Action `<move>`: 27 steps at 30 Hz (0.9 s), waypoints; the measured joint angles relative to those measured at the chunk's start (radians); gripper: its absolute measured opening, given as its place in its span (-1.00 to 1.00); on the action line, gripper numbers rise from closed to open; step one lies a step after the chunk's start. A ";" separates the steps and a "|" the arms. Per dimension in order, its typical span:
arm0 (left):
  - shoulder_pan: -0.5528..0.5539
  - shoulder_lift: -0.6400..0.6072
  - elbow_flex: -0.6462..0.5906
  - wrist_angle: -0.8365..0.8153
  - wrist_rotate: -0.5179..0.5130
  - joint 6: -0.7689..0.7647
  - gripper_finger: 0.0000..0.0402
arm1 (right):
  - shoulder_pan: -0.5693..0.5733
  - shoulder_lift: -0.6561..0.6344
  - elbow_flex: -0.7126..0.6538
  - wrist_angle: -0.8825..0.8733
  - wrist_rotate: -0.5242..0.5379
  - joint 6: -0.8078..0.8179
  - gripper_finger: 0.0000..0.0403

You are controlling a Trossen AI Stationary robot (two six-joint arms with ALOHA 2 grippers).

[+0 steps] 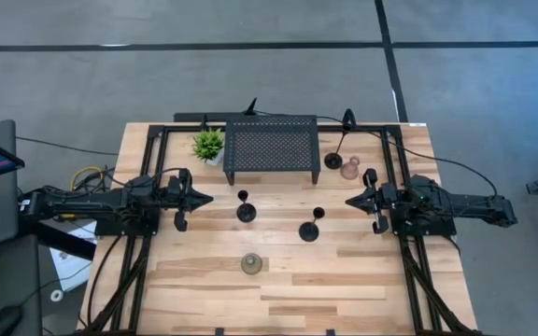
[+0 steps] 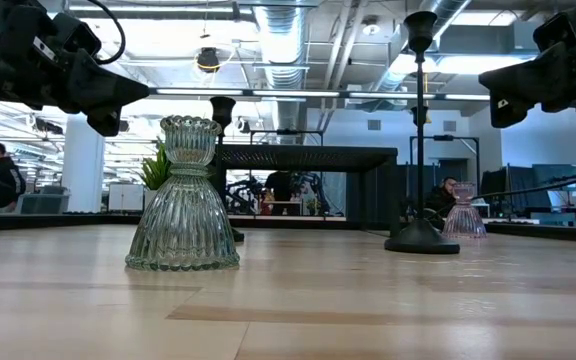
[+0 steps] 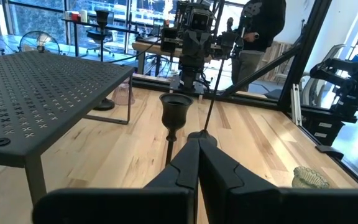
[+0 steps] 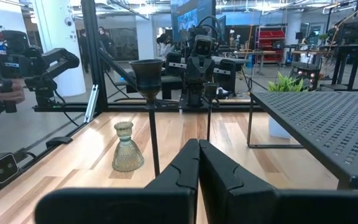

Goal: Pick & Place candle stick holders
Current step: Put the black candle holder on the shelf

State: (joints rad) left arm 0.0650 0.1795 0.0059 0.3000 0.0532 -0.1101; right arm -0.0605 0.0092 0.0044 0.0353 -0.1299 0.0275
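Both arms lie stretched out low and level over the wooden table (image 1: 344, 280), pointing inward at each other from opposite edges. The left gripper (image 1: 205, 199) has its fingers pressed together and holds nothing; the right gripper (image 1: 351, 201) is likewise closed and empty. Between them stand two black candle stick holders: one (image 1: 245, 207) nearer the left gripper, the other (image 1: 310, 226) nearer the right gripper. A third black holder (image 1: 335, 159) stands just beside the right end of the black perforated stand (image 1: 271, 147), with the pinkish glass holder (image 1: 349, 168) close beside it. The olive-green glass holder (image 1: 251, 264) sits alone toward the front of the table, apart from both grippers. A small green plant (image 1: 208, 144) stands at the stand's left end.
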 joint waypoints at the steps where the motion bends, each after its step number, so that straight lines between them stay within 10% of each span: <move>1: 0.000 0.000 0.000 0.000 0.000 0.000 -0.97 | 0.000 0.000 0.000 0.000 0.000 0.000 -1.00; 18: 0.000 0.083 0.000 0.005 0.000 0.049 -0.97 | -0.001 0.000 0.000 0.004 0.077 0.025 -1.00; 27: 0.000 0.141 0.000 0.060 0.000 0.049 -0.97 | 0.023 0.024 0.047 -0.046 0.411 0.071 -1.00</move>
State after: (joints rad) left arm 0.0650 0.3202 0.0059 0.3603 0.0532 -0.0608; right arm -0.0378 0.0331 0.0516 -0.0110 0.2809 0.0980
